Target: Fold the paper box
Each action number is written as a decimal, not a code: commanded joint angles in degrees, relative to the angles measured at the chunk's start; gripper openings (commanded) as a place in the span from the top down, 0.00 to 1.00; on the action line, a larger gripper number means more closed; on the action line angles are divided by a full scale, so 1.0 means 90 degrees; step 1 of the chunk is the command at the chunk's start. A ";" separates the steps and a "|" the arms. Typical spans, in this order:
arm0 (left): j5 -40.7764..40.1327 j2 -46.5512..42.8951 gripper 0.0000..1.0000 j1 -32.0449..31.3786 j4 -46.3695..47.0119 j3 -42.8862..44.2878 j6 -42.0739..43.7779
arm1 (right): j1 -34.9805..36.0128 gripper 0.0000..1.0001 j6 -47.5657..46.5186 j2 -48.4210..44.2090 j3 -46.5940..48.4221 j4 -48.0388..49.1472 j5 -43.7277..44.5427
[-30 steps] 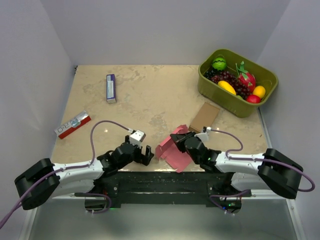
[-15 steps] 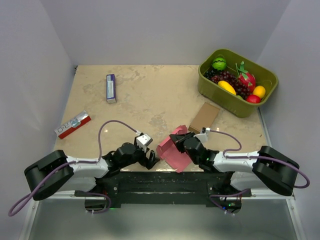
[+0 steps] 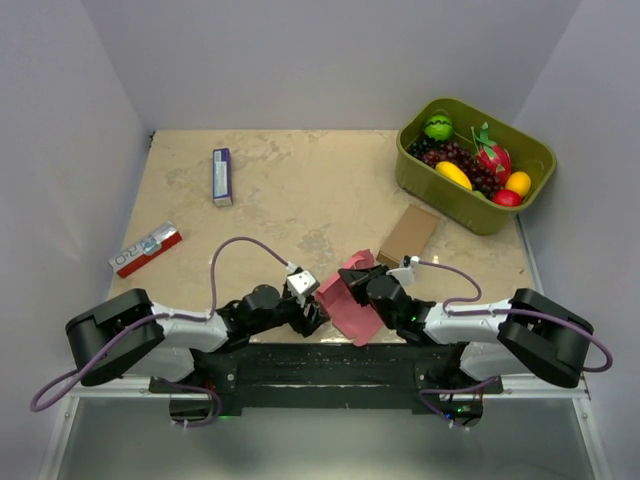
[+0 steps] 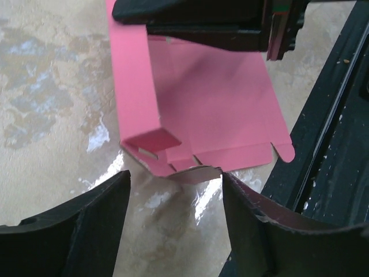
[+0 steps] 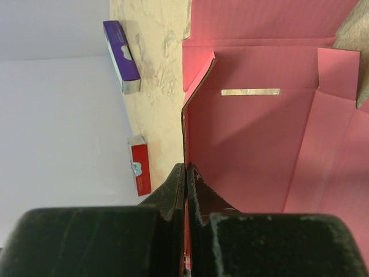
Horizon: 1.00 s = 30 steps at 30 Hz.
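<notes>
- The paper box (image 3: 345,300) – a pink die-cut sheet, part-formed, one side wall (image 4: 134,75) standing up – sits tilted at the near edge of the surface (image 3: 280,200), between the two arms.
- The right jaws are clenched on the thin rim of a wall, as the right wrist view shows, holding the sheet partly off the surface.
- The left jaws stand released, one finger either side of the box's lower corner with its small tucked flap (image 4: 153,144), gripping nothing.
- The card looks light and thin: likely stiff along flat panels, quick to bend at the scored lines, easy to crease or tear at the tabs (image 4: 283,151).
- The safest hold is probably a broad panel edge near a fold – not the little tabs, and not a smooth face where a pinch could slide.
</notes>
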 commanded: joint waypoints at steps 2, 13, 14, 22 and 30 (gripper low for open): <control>0.0039 0.0260 0.37 -0.0072 0.0490 0.0428 0.0509 | 0.0030 1.00 0.0082 0.0118 -0.0057 0.0149 0.0096; 0.0098 0.0621 0.42 -0.0170 0.0968 0.0516 0.0384 | 0.0030 1.00 0.0102 0.0206 -0.0057 0.0188 0.0057; 0.0040 0.0650 0.43 -0.0199 0.0988 0.0545 0.0344 | 0.0030 1.00 0.0102 0.0216 -0.0057 0.0198 0.0057; -0.0488 0.1022 0.41 -0.0707 0.0724 0.1141 0.0168 | 0.0030 1.00 0.0160 0.0148 -0.0115 0.0159 0.0086; -0.0703 0.0261 0.24 -0.0707 0.0364 0.0849 0.0265 | 0.0030 1.00 0.0151 -0.0223 -0.0184 0.0012 0.0135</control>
